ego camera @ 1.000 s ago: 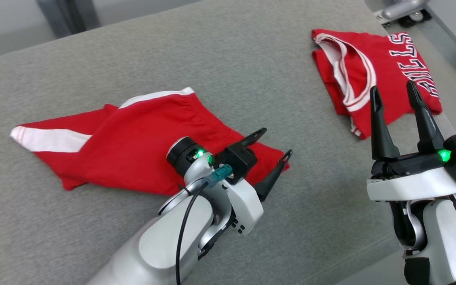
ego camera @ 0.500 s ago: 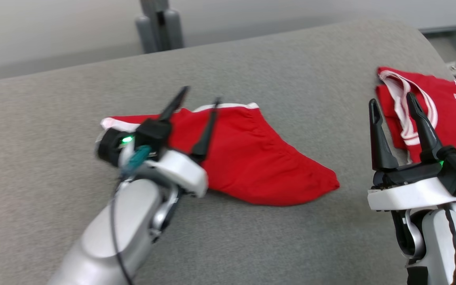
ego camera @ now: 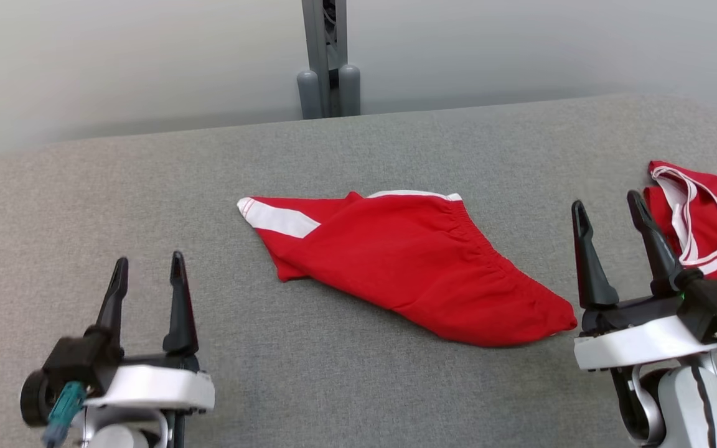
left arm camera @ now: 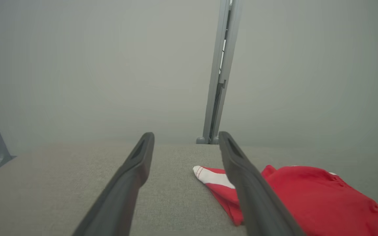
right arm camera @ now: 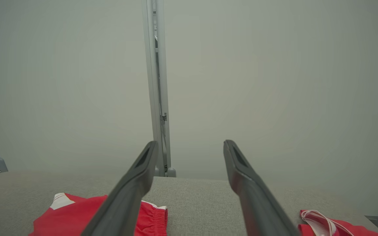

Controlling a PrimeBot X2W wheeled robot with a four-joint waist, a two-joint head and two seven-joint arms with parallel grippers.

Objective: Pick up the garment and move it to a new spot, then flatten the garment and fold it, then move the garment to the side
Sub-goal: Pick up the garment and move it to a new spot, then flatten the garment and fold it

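The garment [ego camera: 414, 264] is a pair of red shorts with white stripes, folded into a rough triangle in the middle of the grey padded table [ego camera: 147, 186]. Its white-striped corner and red cloth show as the garment [left arm camera: 307, 196] in the left wrist view and the garment [right arm camera: 77, 216] in the right wrist view. My left gripper [ego camera: 147, 267] stands open at the lower left, well away from the cloth, holding nothing. Off the shorts' right tip, my right gripper [ego camera: 607, 208] is open and empty too.
A second red garment [ego camera: 707, 224] with white trim lies folded at the table's right edge. A grey post [ego camera: 327, 62] rises behind the table against a pale wall. Bare grey surface lies in front of and left of the shorts.
My left gripper has drawn back from the shorts' right corner to the lower left, leaving the cloth lying. The head view has swung, shifting the whole scene. The right gripper stayed open.
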